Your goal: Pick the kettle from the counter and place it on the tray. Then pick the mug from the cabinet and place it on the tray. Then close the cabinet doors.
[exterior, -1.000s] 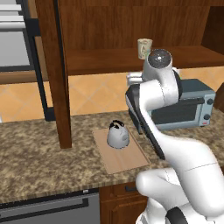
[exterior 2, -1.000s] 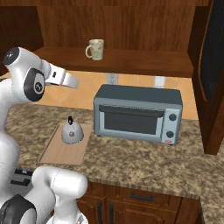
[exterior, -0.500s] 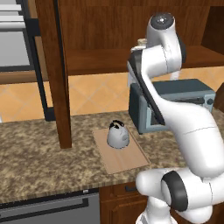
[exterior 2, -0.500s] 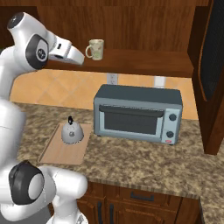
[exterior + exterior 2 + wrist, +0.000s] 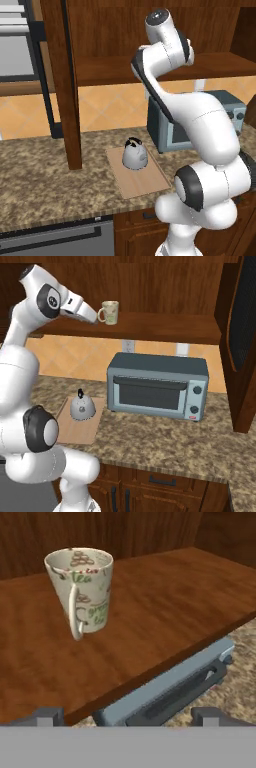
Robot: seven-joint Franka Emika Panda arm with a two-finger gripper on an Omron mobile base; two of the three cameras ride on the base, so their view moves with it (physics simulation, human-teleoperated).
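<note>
A rendered kitchen scene. The kettle (image 5: 82, 406), squat and silver-grey, already sits on the tray (image 5: 80, 431), a thin wooden board on the speckled granite bench (image 5: 165, 441), to the left of a blue-grey toaster oven (image 5: 157, 385). So the step in hand appears to be fetching the mug (image 5: 109, 312), a cream mug with a greenish pattern, which stands upright on the shelf of the dark wooden cabinet (image 5: 165, 326) above the oven, its handle turned toward the hand. The white arm is raised high and bent at the elbow, reaching rightward toward the shelf, with the hand (image 5: 91, 317) just left of the mug, level with it and not touching. Its fingers stand wide apart and hold nothing. The next move likely calls for advancing until the fingers straddle the mug, then closing. The cabinet door (image 5: 245, 341) at right stands open.
</note>
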